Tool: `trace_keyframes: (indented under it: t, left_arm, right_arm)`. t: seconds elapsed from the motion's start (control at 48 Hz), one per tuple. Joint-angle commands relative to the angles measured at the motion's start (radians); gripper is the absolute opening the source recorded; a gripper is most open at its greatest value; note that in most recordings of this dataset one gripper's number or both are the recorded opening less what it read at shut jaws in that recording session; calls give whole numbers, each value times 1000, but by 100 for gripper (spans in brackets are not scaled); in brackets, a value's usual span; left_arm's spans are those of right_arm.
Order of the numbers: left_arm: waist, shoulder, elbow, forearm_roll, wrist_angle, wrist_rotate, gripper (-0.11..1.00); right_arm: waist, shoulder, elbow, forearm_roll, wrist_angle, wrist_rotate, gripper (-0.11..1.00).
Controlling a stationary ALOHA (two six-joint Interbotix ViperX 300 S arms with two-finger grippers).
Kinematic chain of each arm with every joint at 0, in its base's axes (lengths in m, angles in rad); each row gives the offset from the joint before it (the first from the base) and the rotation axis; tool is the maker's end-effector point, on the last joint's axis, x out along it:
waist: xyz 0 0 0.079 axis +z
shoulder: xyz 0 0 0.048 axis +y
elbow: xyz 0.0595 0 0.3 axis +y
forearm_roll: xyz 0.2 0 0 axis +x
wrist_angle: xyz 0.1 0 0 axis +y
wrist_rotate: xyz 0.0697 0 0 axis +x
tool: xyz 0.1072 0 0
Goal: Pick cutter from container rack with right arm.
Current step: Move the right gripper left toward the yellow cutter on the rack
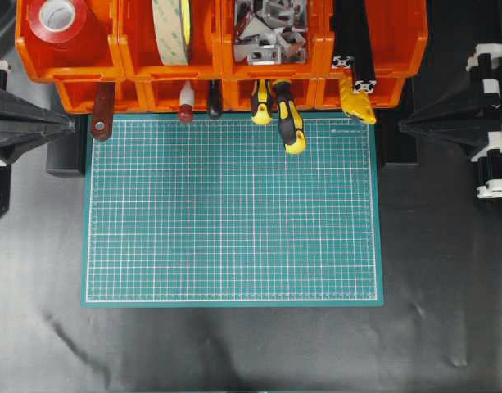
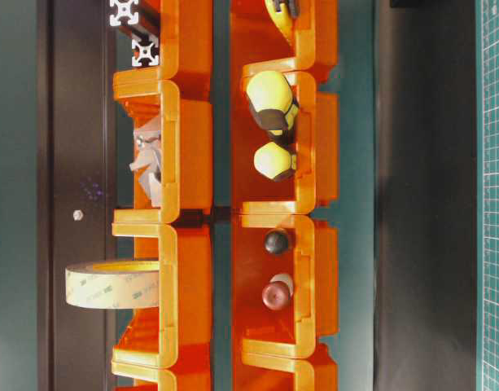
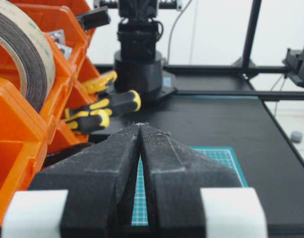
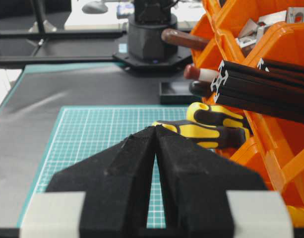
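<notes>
Overhead exterior view: two-tiered bright orange plastic container rack (image 1: 144, 57) spans the far edge, green gridded cutting mat (image 1: 232, 213) lies just near of it. Both arms moving slowly at the sides, well apart from the rack. Right arm's black pointed gripper (image 1: 410, 124) sits at the right edge, fingers pressed together, holding nothing; left black gripper (image 1: 66, 124) the same on the left. Slim flat yellow cutter (image 1: 357, 100) pokes out of the lower-tier bin at the rack's right end, under the black slotted bars (image 1: 355, 72), right of the yellow-and-black screwdriver handles (image 1: 285, 115). Step in hand, my read: reach not begun. Spread the fingers first, come in low from the near-right, pinch the flat sides on the exposed end, steer clear of the bars and draw it out along the bin's slope.
</notes>
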Motion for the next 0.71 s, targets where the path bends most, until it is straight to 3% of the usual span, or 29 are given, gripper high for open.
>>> trace_keyframes:
  t: [0.0, 0.083, 0.312, 0.479, 0.687]
  left_arm:
    - [-15, -5, -61, 32, 8, -14, 6]
    - [-18, -18, -87, 32, 43, -15, -1]
    - [-40, -55, -137, 32, 206, -18, -1]
    - [-43, -74, -150, 32, 253, -18, -1]
    - [-43, -81, -150, 32, 262, -18, -1]
  right_arm:
    - [-9, 9, -40, 6, -11, 2, 2]
    - [-3, 11, -71, 6, 25, 11, 0]
    - [38, 66, -207, 6, 221, 12, 0]
    - [98, 137, -354, -5, 446, 6, 0]
    - [169, 209, -491, -78, 732, 15, 0]
